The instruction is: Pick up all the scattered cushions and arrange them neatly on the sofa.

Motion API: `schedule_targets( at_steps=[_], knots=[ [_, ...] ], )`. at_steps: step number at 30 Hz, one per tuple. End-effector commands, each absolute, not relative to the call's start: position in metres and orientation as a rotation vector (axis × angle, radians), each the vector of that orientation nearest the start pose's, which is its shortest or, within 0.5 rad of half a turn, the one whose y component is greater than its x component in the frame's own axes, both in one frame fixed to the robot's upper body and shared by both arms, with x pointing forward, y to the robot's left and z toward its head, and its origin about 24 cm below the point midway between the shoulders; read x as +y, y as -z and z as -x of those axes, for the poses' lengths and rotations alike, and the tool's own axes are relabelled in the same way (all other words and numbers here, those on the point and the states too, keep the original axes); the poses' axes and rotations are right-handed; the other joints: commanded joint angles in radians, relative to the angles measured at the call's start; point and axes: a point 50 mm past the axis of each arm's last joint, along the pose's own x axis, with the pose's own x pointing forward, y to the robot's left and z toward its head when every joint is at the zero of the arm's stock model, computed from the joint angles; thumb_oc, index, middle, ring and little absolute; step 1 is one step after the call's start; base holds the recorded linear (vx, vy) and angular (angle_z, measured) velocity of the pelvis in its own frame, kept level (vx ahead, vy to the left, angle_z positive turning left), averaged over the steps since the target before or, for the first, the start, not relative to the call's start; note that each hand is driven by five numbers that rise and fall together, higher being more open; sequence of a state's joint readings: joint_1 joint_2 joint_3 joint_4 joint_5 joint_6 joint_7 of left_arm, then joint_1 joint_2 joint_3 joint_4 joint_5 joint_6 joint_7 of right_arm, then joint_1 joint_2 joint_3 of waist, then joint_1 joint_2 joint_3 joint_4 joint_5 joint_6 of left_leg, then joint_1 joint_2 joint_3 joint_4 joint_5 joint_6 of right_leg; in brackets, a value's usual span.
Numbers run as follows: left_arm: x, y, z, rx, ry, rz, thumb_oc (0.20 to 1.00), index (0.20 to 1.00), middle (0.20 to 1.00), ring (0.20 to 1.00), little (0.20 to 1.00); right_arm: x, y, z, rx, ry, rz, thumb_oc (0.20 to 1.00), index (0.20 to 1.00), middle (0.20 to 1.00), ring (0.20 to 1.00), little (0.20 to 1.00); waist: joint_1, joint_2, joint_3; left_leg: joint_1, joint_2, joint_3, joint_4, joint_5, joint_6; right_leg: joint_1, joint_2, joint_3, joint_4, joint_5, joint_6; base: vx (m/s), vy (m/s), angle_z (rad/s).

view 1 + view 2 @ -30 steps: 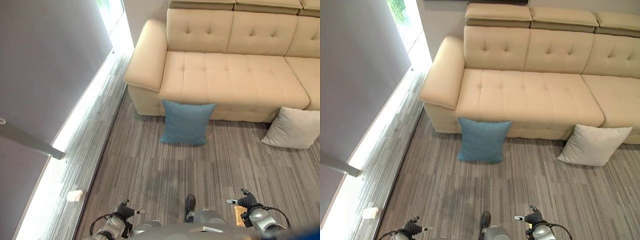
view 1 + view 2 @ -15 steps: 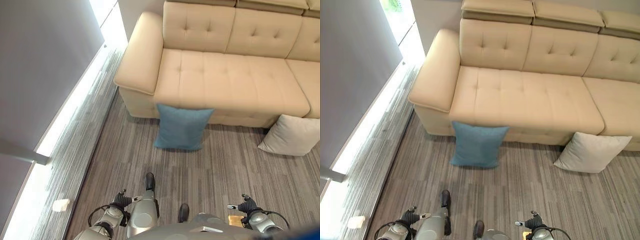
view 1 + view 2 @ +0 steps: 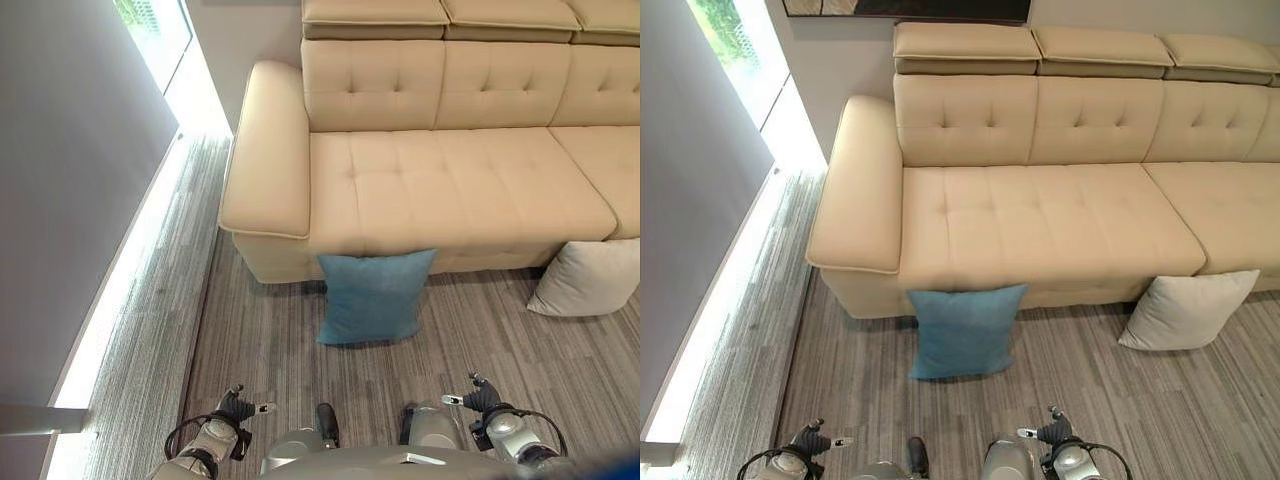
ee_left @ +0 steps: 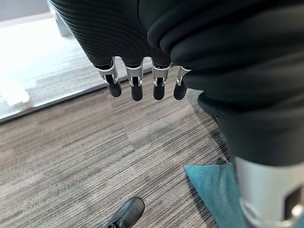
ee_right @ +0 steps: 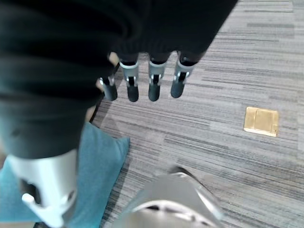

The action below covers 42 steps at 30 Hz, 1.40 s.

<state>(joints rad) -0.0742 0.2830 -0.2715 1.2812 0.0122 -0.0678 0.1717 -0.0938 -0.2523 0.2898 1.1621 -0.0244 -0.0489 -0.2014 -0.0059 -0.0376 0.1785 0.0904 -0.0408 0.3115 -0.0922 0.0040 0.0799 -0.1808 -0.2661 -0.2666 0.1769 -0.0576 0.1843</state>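
On the striped grey carpet (image 3: 250, 330), a square blue fabric cushion (image 3: 373, 297) stands upright, leaning on the front of the long cream tufted sofa (image 3: 440, 180). Its top edge touches the seat front. Further right, a pale grey square cushion (image 3: 1185, 311) leans the same way, and the left eye view cuts off its right side. The left hand (image 4: 142, 80) hangs with straight, loose fingers, holding nothing. The right hand (image 5: 149, 80) hangs the same way, near a small flat gold plate (image 5: 261, 121) set in the carpet.
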Motion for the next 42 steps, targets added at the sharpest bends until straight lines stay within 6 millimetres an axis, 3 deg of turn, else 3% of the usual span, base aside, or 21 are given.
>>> schedule_targets(
  at_steps=[1,3,7,11,12,13,15,17,18,20,24,28,31,35,42],
  knots=[
    [0.247,0.148,-0.126,1.079,-0.085,-0.527,1.0,1.0,1.0,1.0,1.0,-0.249,0.13,-0.164,0.934,0.084,0.604,1.0,1.0,1.0,1.0,1.0,-0.006,0.009,0.051,-0.03,0.036,-0.149,0.124,-0.091,-0.064,0.074,0.075,0.04,-0.058,0.097,-0.032,0.15,-0.139,-0.07],
    [0.247,0.148,-0.125,1.08,-0.084,-0.528,1.0,1.0,1.0,1.0,1.0,-0.249,0.13,-0.163,0.937,0.084,0.601,1.0,1.0,1.0,1.0,1.0,-0.008,0.005,0.048,-0.027,0.037,-0.149,0.124,-0.095,-0.067,0.072,0.079,0.049,-0.063,0.103,-0.032,0.13,-0.142,0.22],
    [0.239,0.148,-0.131,1.062,-0.058,-0.522,1.0,1.0,1.0,1.0,1.0,-0.252,0.132,-0.157,0.948,0.096,0.59,1.0,1.0,1.0,1.0,1.0,-0.025,-0.008,0.031,-0.029,0.071,-0.168,0.14,-0.099,-0.107,0.115,0.115,0.042,-0.103,0.08,-0.063,0.15,-0.25,0.3],
    [0.233,0.148,-0.137,1.046,-0.041,-0.51,1.0,1.0,1.0,1.0,1.0,-0.256,0.134,-0.15,0.966,0.117,0.569,1.0,1.0,1.0,1.0,1.0,-0.039,-0.013,0.037,-0.068,0.108,-0.176,0.249,-0.085,-0.151,0.154,0.152,0.028,-0.117,0.04,-0.106,0.1,-0.229,0.3],
    [0.23,0.146,-0.142,1.029,-0.036,-0.504,1.0,1.0,1.0,1.0,1.0,-0.258,0.134,-0.148,0.971,0.124,0.57,1.0,1.0,1.0,1.0,1.0,-0.033,-0.022,0.053,-0.111,0.119,-0.187,0.349,-0.054,-0.162,0.174,0.161,0.025,-0.126,0.031,-0.128,0.06,-0.218,0.22],
    [0.228,0.146,-0.145,1.017,-0.035,-0.495,1.0,1.0,1.0,1.0,1.0,-0.259,0.134,-0.148,0.973,0.131,0.567,1.0,1.0,1.0,1.0,1.0,-0.028,-0.028,0.065,-0.157,0.126,-0.196,0.431,-0.029,-0.165,0.195,0.17,0.02,-0.136,0.02,-0.144,0.06,-0.215,0.12],
    [0.227,0.146,-0.144,1.019,-0.038,-0.486,1.0,1.0,1.0,1.0,1.0,-0.26,0.134,-0.146,0.981,0.133,0.567,1.0,1.0,1.0,1.0,1.0,-0.022,-0.028,0.066,-0.181,0.125,-0.189,0.411,-0.041,-0.153,0.208,0.175,0.017,-0.146,0.007,-0.147,0.11,-0.094,0.06],
    [0.226,0.147,-0.142,1.029,-0.034,-0.483,1.0,1.0,1.0,1.0,1.0,-0.26,0.135,-0.144,0.987,0.131,0.571,1.0,1.0,1.0,1.0,1.0,-0.016,-0.031,0.06,-0.202,0.113,-0.178,0.351,-0.056,-0.142,0.226,0.178,0.018,-0.161,0.0,-0.14,0.21,-0.012,0.1],
    [0.225,0.148,-0.139,1.037,-0.032,-0.484,1.0,1.0,1.0,1.0,1.0,-0.26,0.135,-0.144,0.989,0.131,0.578,1.0,1.0,1.0,1.0,1.0,-0.005,-0.023,0.056,-0.229,0.112,-0.169,0.26,-0.01,-0.145,0.249,0.19,0.018,-0.174,-0.013,-0.131,0.23,0.052,0.23],
    [0.226,0.148,-0.139,1.037,-0.038,-0.482,1.0,1.0,1.0,1.0,1.0,-0.259,0.134,-0.146,0.981,0.135,0.572,1.0,1.0,1.0,1.0,1.0,0.005,-0.016,0.056,-0.26,0.124,-0.165,0.221,0.033,-0.153,0.267,0.201,0.027,-0.174,-0.03,-0.127,0.23,0.107,0.09],
    [0.23,0.151,-0.13,1.071,-0.049,-0.481,1.0,1.0,1.0,1.0,1.0,-0.255,0.137,-0.142,0.99,0.125,0.564,1.0,1.0,1.0,1.0,1.0,0.004,-0.015,0.035,-0.214,0.108,-0.166,0.184,0.018,-0.137,0.28,0.194,0.047,-0.15,-0.044,-0.114,0.19,0.155,-0.35],
    [0.239,0.148,-0.13,1.068,-0.078,-0.483,1.0,1.0,1.0,1.0,1.0,-0.247,0.14,-0.14,1.004,0.093,0.563,1.0,1.0,1.0,1.0,1.0,0.011,-0.028,0.02,-0.178,0.073,-0.135,0.187,-0.036,-0.098,0.26,0.148,0.069,-0.094,-0.033,-0.074,0.17,0.238,-0.3],
    [0.249,0.146,-0.13,1.068,-0.111,-0.494,1.0,1.0,1.0,1.0,1.0,-0.243,0.138,-0.15,0.975,0.077,0.564,1.0,1.0,1.0,1.0,1.0,0.023,-0.02,0.023,-0.148,0.046,-0.119,0.16,-0.061,-0.059,0.181,0.104,0.075,0.033,0.019,-0.033,0.12,0.243,-0.32],
    [0.252,0.145,-0.129,1.069,-0.116,-0.503,1.0,1.0,1.0,1.0,1.0,-0.24,0.134,-0.158,0.941,0.064,0.569,1.0,1.0,1.0,1.0,1.0,0.023,-0.008,0.035,-0.13,0.042,-0.118,0.148,-0.065,-0.048,0.141,0.09,0.06,0.096,0.041,-0.027,0.04,0.078,-0.14],
    [0.253,0.143,-0.134,1.046,-0.121,-0.497,1.0,1.0,1.0,1.0,1.0,-0.247,0.131,-0.159,0.923,0.081,0.589,1.0,1.0,1.0,1.0,1.0,0.021,-0.024,0.034,-0.119,0.032,-0.13,0.129,-0.055,-0.067,0.181,0.131,0.039,-0.101,0.02,-0.056,0.03,-0.067,-0.03]
  ],
)
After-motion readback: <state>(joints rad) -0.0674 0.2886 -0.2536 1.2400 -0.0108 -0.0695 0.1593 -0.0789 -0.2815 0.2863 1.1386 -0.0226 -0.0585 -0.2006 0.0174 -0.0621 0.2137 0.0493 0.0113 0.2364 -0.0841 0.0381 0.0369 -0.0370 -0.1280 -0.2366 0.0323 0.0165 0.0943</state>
